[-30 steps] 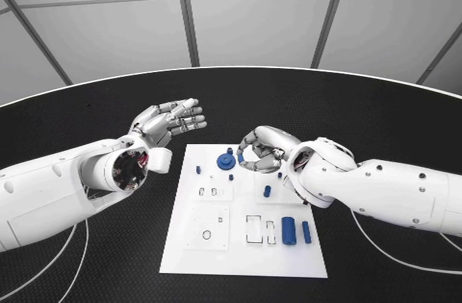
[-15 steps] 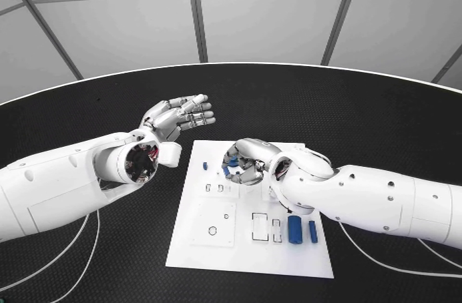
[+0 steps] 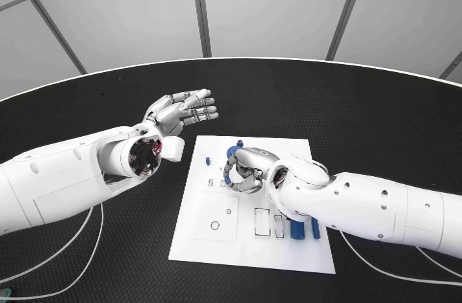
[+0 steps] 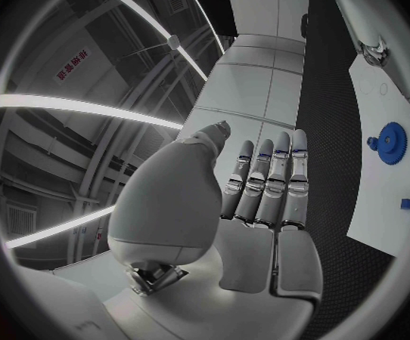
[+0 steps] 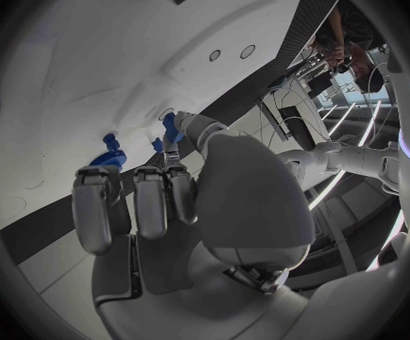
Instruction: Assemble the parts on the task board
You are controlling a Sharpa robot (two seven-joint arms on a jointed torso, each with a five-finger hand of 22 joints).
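Note:
The white task board (image 3: 221, 239) lies in the middle of the table. My right hand (image 3: 246, 170) hovers low over its far half with its fingers curled in, and a small blue peg is held between thumb and fingertip. The blue gear (image 5: 106, 159) lies just past those fingertips, next to a small blue peg (image 5: 110, 140). My left hand (image 3: 183, 113) is raised left of the board's far corner, fingers straight and apart, holding nothing. The gear (image 4: 391, 137) also shows in the left wrist view.
Two blue cylinders (image 3: 296, 228) stand side by side on the board's near right part, close to my right forearm (image 3: 375, 206). A small blue peg (image 3: 207, 161) stands at the board's left, and another blue piece (image 3: 238, 145) near its far edge. Cables trail on the table.
My right hand has moved left and down, still beside the gear. The left hand stays raised and open. The head camera has shifted.

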